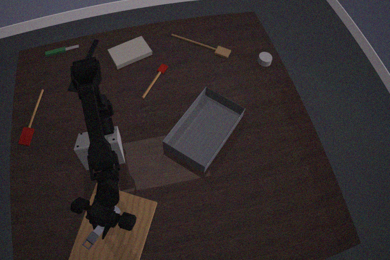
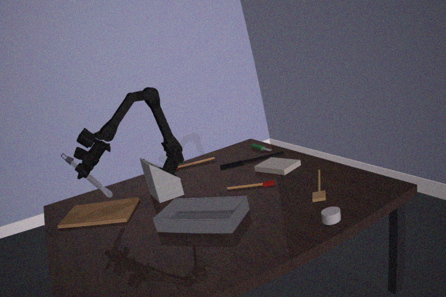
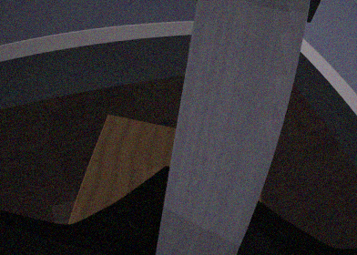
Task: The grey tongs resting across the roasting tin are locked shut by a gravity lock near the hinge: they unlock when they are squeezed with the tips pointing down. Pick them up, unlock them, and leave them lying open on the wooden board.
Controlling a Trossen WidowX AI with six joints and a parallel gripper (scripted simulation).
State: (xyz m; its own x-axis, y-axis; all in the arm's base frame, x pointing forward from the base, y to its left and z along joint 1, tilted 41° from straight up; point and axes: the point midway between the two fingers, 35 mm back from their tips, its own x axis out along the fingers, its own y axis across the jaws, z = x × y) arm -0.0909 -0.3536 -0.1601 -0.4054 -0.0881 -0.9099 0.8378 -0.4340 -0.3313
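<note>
The grey tongs [image 1: 98, 230] [image 2: 96, 183] [image 3: 232, 101] are in the air above the wooden board [image 1: 138, 216] [image 2: 104, 211] [image 3: 123, 156]. Their end with the square loop is up at the left in the exterior view, and their rounded tips slant down to the right, a little above the board's back edge. My gripper [image 2: 81, 171] is shut on the tongs, across their middle. The arms look close together; whether the lock is released I cannot tell. The arm hides part of the tongs in the top view. The roasting tin [image 1: 183, 157] [image 2: 194, 226] holds nothing.
A pale wedge-shaped block [image 1: 120, 147] [image 2: 163, 185] stands between board and arm base. A white slab [image 1: 130, 52] [image 2: 277, 165], red-headed spatulas [image 1: 26, 136] [image 1: 162, 68], a wooden spatula [image 1: 223, 51], a green-handled tool [image 1: 55, 50] and a white round pot [image 1: 265, 58] [image 2: 330, 215] lie farther off.
</note>
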